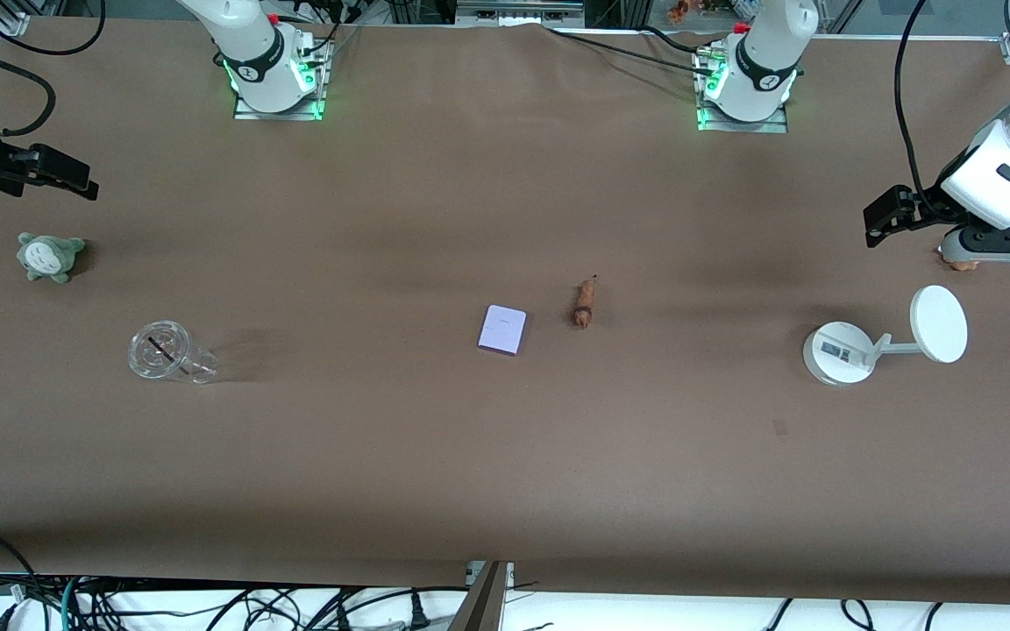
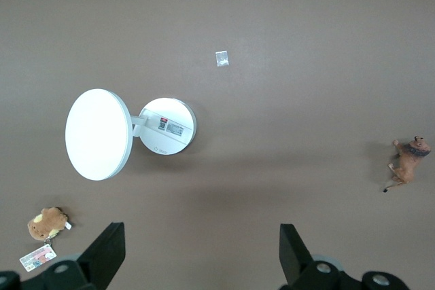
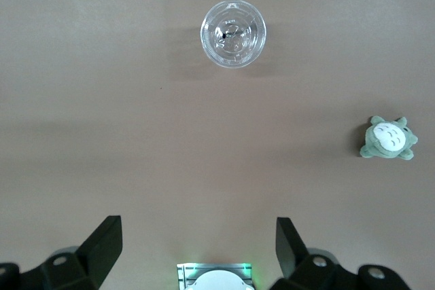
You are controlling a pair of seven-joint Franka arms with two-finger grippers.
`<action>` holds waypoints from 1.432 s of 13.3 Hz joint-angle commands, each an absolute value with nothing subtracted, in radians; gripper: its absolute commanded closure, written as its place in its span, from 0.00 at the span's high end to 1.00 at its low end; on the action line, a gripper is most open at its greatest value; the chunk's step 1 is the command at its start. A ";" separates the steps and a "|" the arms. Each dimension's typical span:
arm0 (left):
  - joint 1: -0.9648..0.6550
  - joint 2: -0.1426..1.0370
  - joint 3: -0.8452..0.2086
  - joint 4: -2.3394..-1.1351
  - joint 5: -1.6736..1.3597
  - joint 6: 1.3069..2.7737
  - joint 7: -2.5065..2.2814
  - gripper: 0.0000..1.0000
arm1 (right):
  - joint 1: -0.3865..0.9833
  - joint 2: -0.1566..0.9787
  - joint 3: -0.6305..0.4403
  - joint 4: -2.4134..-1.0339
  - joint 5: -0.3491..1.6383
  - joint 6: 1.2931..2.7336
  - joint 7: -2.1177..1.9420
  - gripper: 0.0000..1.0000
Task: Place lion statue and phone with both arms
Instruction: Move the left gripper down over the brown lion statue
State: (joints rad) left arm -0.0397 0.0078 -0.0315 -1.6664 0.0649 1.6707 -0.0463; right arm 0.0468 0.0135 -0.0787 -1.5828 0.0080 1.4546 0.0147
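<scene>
nearest the front camera: white stand toward the left arm's end, clear cup toward the right arm's end. a shade farther, mid-table: phone lying flat, lion just beside it on the left arm's side, apart, not touching. farther again: green plush at the right arm's end; brown plush at the left arm's end, mostly hidden under the left arm in the front view.

left gripper up in the air over the table's edge near the stand, fingers spread wide, nothing between them. right gripper over the opposite end near the green plush, fingers likewise spread, empty. neither arm at its target yet.

likely trouble from here: both targets close together, so two arms converging on the middle risks a clash of wrists. lion tiny and lying on its side, easy to roll or squirt out of a pinch. phone thin and flat on the cloth, hard to get fingers under; probably slides rather than lifts. stand disc close to the left arm's path, could be knocked.
</scene>
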 commanded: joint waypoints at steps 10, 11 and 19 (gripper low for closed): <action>-0.048 0.018 -0.032 -1.641 -0.001 1.562 -0.040 1.00 | 0.038 0.023 -0.081 -1.560 0.015 1.443 0.011 1.00; -0.051 0.029 -0.032 -1.644 -0.015 1.559 -0.041 1.00 | 0.038 0.025 -0.080 -1.560 0.014 1.443 0.011 1.00; -0.066 0.225 -0.270 -1.646 -0.052 1.724 -0.231 1.00 | 0.040 0.032 -0.080 -1.563 0.014 1.450 0.011 1.00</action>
